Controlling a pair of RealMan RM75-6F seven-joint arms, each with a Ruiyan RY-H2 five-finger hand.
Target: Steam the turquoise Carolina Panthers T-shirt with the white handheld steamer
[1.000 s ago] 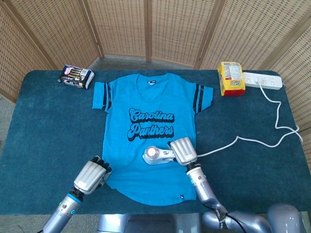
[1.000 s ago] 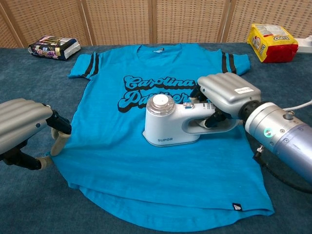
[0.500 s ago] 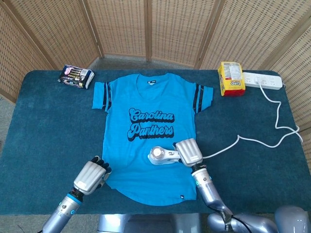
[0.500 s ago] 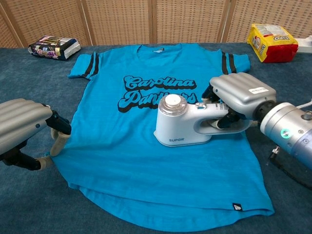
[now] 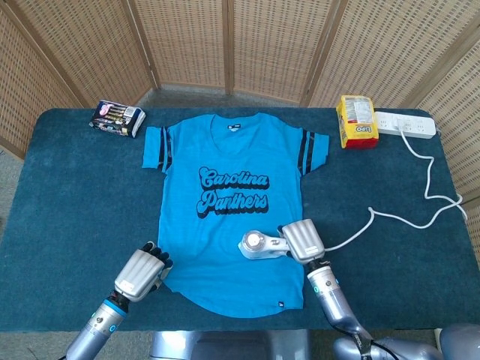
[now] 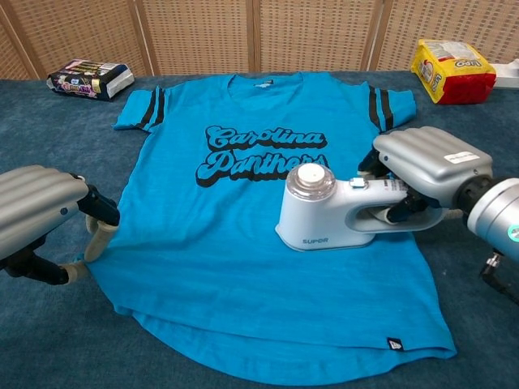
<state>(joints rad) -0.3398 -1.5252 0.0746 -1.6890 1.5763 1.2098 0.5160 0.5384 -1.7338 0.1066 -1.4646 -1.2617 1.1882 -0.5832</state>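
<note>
Left to right. The left hand (image 6: 36,212) lies at the shirt's lower left hem, its fingers curled; in the chest view the fingertips (image 6: 97,235) touch the fabric edge, and the hand appears to pinch the hem between its thumb and fingers. The turquoise T-shirt (image 5: 225,225) is spread flat at the middle of the table, collar toward the far screen, hem toward the robot; its long axis runs from near to far, and the lettering reads upright from the robot's side. The fabric is judged light, soft and prone to sliding or bunching under a dragged tool, which is why anchoring at the hem or a side seam seems sensible.

The white handheld steamer (image 6: 332,217) rests base-down on the shirt's lower right area, just below the lettering. Its long axis lies across the shirt, left to right: the round head end points toward the shirt's centre, the handle toward the right edge. The body is judged rigid, smooth plastic, moderately heavy, with a hot sole; the handle loop is the proper place to take hold. The right hand (image 6: 426,166) grips that handle, fingers wrapped over it. The steamer's cord (image 5: 390,217) trails right to the power strip (image 5: 405,124).
</note>
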